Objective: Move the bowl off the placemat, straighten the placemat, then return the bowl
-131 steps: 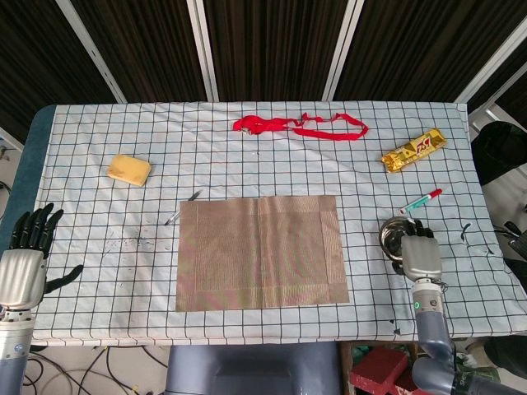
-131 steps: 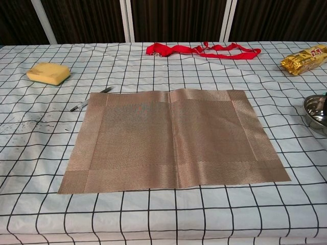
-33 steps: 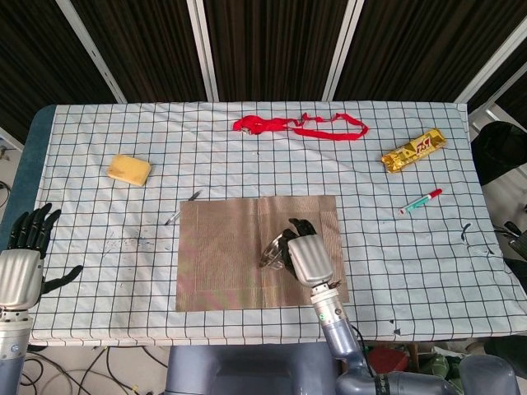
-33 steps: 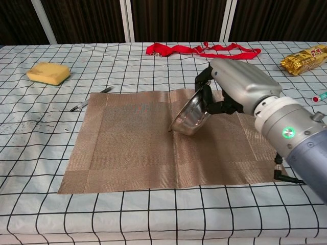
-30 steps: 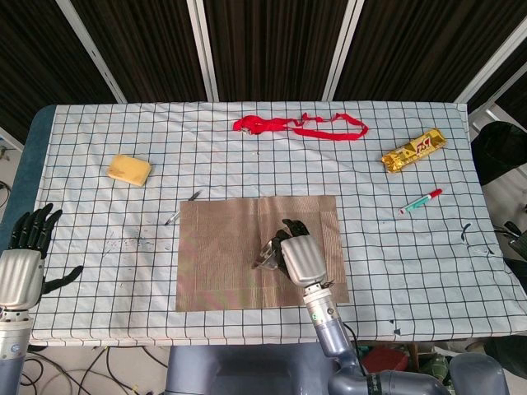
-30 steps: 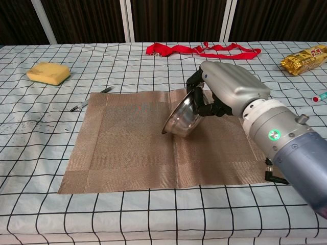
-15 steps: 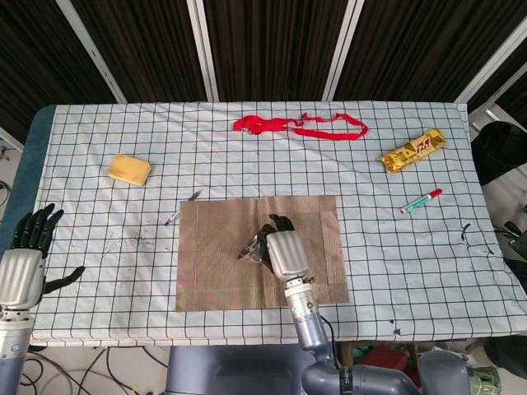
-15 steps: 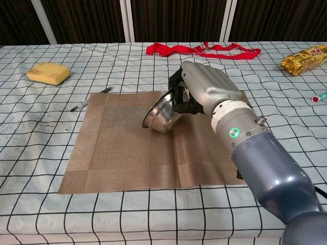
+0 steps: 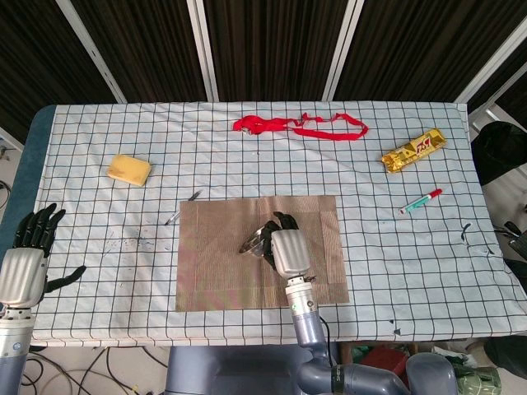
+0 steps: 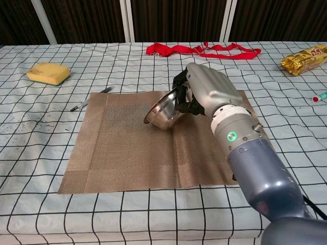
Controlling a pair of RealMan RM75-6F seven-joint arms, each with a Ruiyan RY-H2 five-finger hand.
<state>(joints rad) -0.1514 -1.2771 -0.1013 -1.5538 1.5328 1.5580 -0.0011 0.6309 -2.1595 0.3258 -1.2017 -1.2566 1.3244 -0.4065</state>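
My right hand point(image 9: 286, 249) point(image 10: 207, 95) holds a steel bowl point(image 9: 254, 241) point(image 10: 162, 112) by its rim, tilted on its side over the middle of the brown woven placemat point(image 9: 214, 271) point(image 10: 122, 148). The bowl's lower edge is at or just above the mat; I cannot tell whether it touches. The placemat lies flat and roughly square to the table's edges. My left hand point(image 9: 25, 263) is open at the table's near left corner, fingers spread, holding nothing; only the head view shows it.
On the checked cloth lie a yellow sponge point(image 9: 128, 169) point(image 10: 48, 72) at the far left, a grey pen point(image 9: 183, 207) point(image 10: 91, 98) by the mat's far left corner, a red ribbon point(image 9: 300, 126) point(image 10: 202, 49) at the back, a gold snack pack point(image 9: 413, 151) point(image 10: 304, 57) and a marker point(image 9: 421, 201) on the right.
My right hand took the bowl from the right side of the table and carried it leftward over the placemat's middle. It is still moving. The left hand stayed put.
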